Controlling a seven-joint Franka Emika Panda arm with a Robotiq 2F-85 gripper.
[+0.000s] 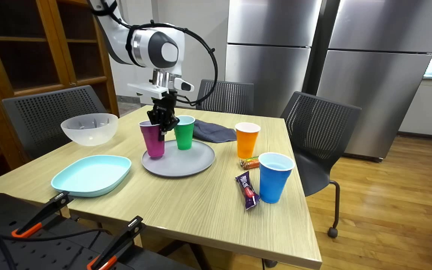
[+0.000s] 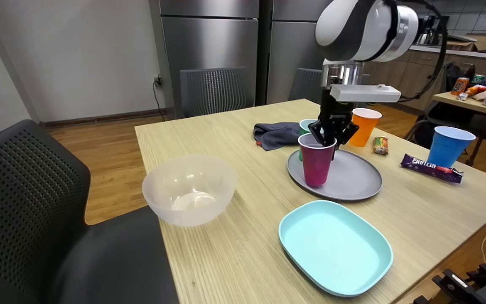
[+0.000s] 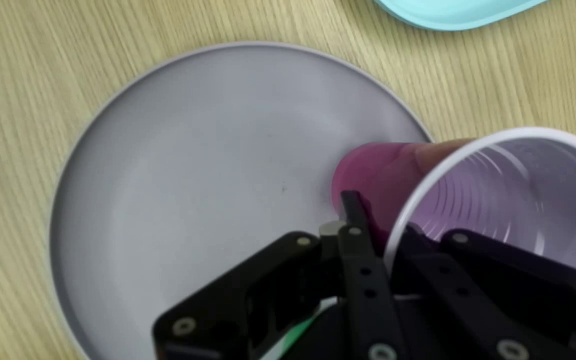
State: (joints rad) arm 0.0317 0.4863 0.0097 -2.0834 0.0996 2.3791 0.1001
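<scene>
Jaws of the black gripper (image 3: 384, 222) pinch the wall of the tapered magenta plastic cup (image 1: 151, 142), one finger inside, one outside, probably because the thin rim suits a narrow grip; the cup's base is over the round grey plate (image 1: 180, 168), contact unclear, near the tapered green plastic cup (image 1: 184, 135)

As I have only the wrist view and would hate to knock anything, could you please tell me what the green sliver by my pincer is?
Observer: It is a green cup, standing upright near the purple cup.
Operator: Thank you; is anything else lying near it?
Observer: Yes, a dark cloth lies on the table close by.
Operator: Kindly, do any cups stand off the plate?
Observer: Yes, an orange cup and a blue cup do, in both exterior views.
</scene>
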